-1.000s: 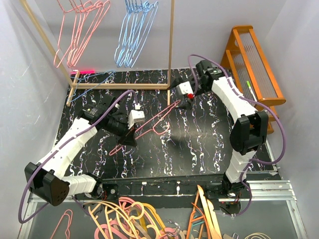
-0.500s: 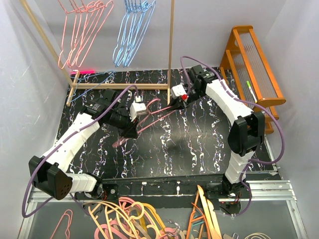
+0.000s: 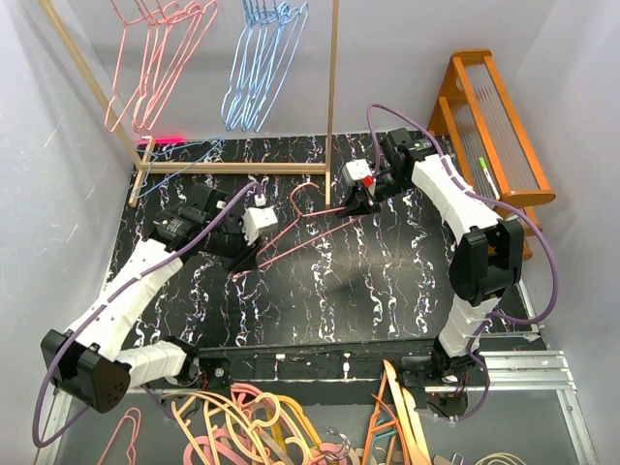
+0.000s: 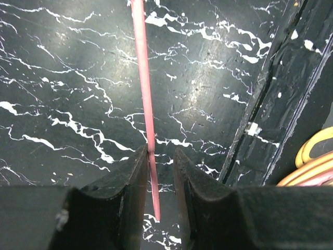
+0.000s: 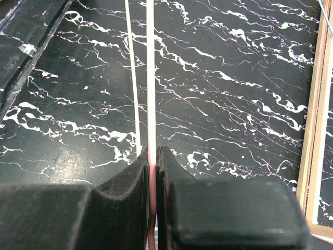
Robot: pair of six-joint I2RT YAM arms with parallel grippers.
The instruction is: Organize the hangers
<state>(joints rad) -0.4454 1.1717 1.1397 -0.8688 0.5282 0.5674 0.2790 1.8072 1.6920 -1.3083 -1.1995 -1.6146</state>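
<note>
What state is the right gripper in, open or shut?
Shut on the pink hanger: the right wrist view shows the right gripper pinching its wire, no gap between jaws.

Your white-shelled, black-jointed left arm (image 3: 131, 286) & right arm (image 3: 450, 194).
Purple cable (image 3: 386, 106) loops on ea.; matte blk fingers (image 4: 130, 192); red btn (image 3: 368, 181) on R wrist.

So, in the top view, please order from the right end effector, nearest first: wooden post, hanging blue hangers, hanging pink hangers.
1. Wooden post, just left of the right end effector, which grips a pink wire hanger.
2. Hanging blue hangers, back centre.
3. Hanging pink hangers, back left.
</note>
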